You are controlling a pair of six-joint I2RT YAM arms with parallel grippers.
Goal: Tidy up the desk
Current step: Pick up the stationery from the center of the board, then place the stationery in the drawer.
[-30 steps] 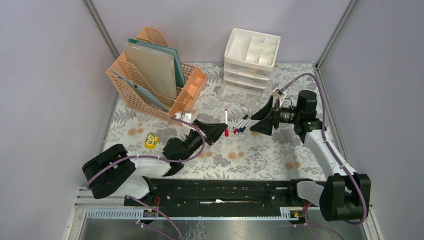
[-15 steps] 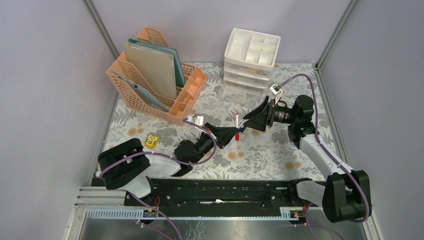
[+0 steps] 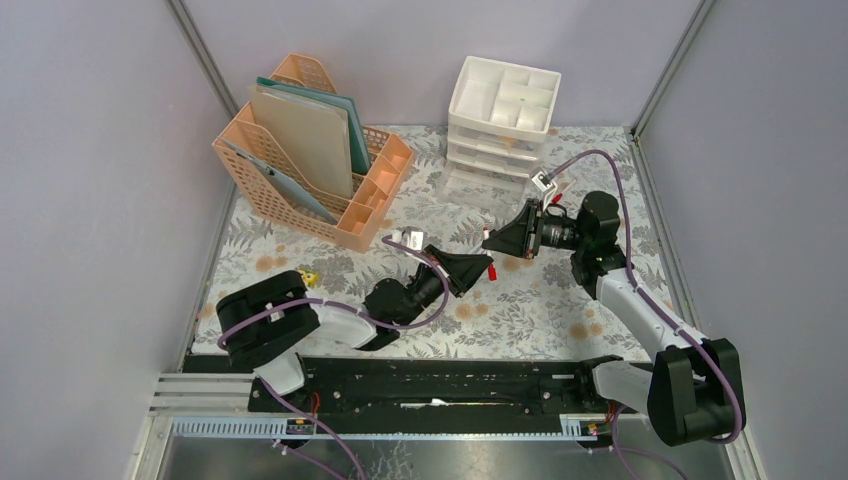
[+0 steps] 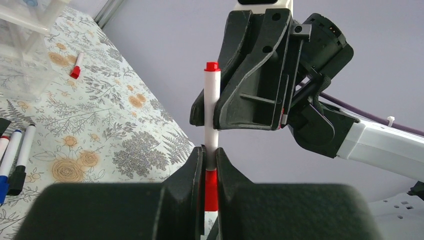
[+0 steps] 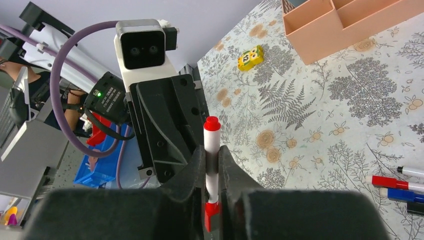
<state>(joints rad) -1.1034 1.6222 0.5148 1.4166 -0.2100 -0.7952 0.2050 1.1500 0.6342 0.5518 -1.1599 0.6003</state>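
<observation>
— White barrel, red ends: which gripper holds this marker (image 4: 210, 100)?
— Both. The left gripper (image 4: 210, 159) is clamped on one end, the right gripper (image 5: 212, 156) on the other; the marker bridges them in the air.
— And the desk (image 3: 540, 310)?
— Beneath both arms; its floral cloth bears a peach file rack (image 3: 362, 216), a white drawer unit (image 3: 495, 150) and loose markers (image 5: 395, 182).

Robot lab test cell, dressed as office desk. Plain grey panels (image 3: 90, 200) on three sides, metal frame posts (image 3: 197, 50) at back corners. Two arms (image 3: 650, 310) bolted to black rail (image 3: 440, 385) along bottom edge, purple cables (image 3: 590, 153) exposed. Desk (image 3: 520, 310) props: flowered cloth (image 3: 440, 200), file rack (image 3: 365, 210) upper left, drawer unit (image 3: 500, 150) upper centre. Right wrist view: blue bin (image 5: 97, 172) at left, beyond table edge.
</observation>
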